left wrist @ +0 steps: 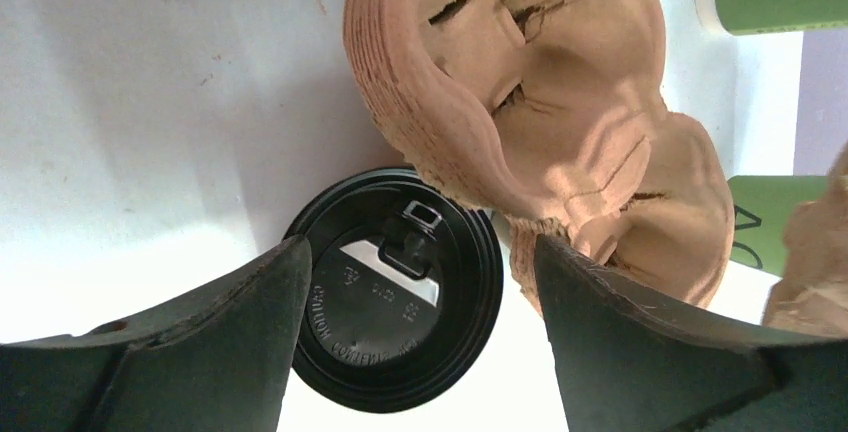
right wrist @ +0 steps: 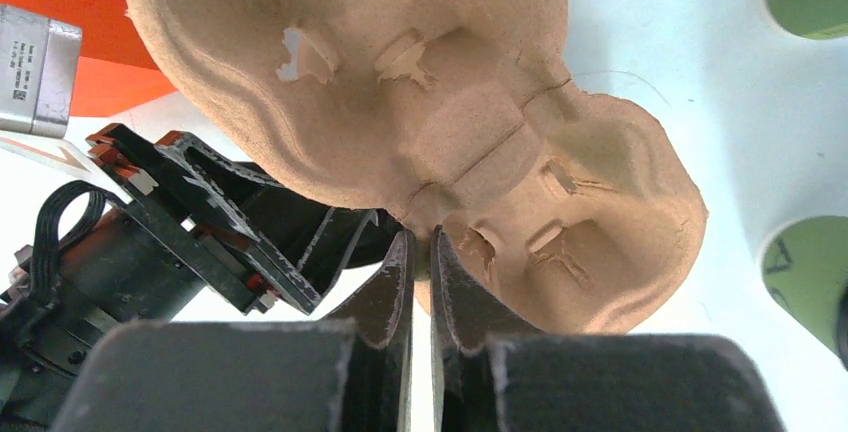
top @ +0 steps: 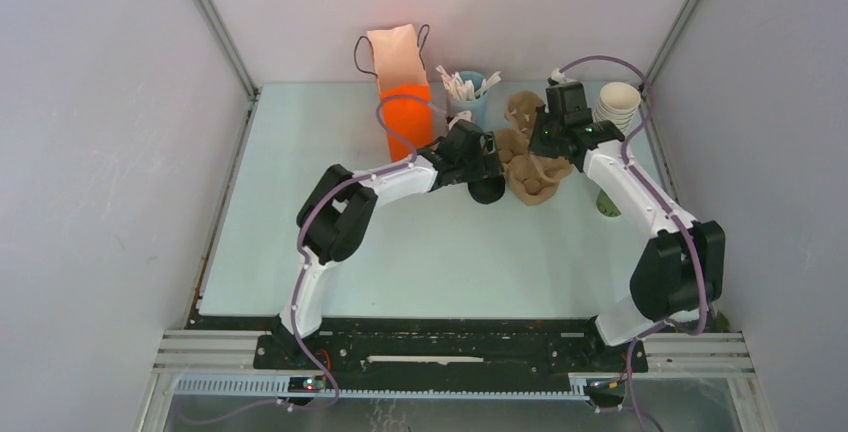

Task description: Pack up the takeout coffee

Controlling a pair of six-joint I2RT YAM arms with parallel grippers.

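The takeout coffee shows as a round black lid (left wrist: 395, 297) on the table, its green cup hidden beneath; in the top view (top: 487, 190) it stands just left of the carrier. My left gripper (left wrist: 420, 252) is open, one finger on each side of the lid, the left finger at its edge and the right finger apart from it. The brown pulp carrier (right wrist: 430, 102) is held up beside the lid (left wrist: 540, 102). My right gripper (right wrist: 422, 247) is shut on the carrier's rim at its middle, toward the back of the table in the top view (top: 552, 137).
An orange bag (top: 402, 92) and a blue cup of stirrers (top: 468, 90) stand behind the left gripper. A stack of lidless cream cups (top: 617, 102) is at the back right. Green cups (right wrist: 810, 272) sit right of the carrier, one by the right arm (top: 607, 202).
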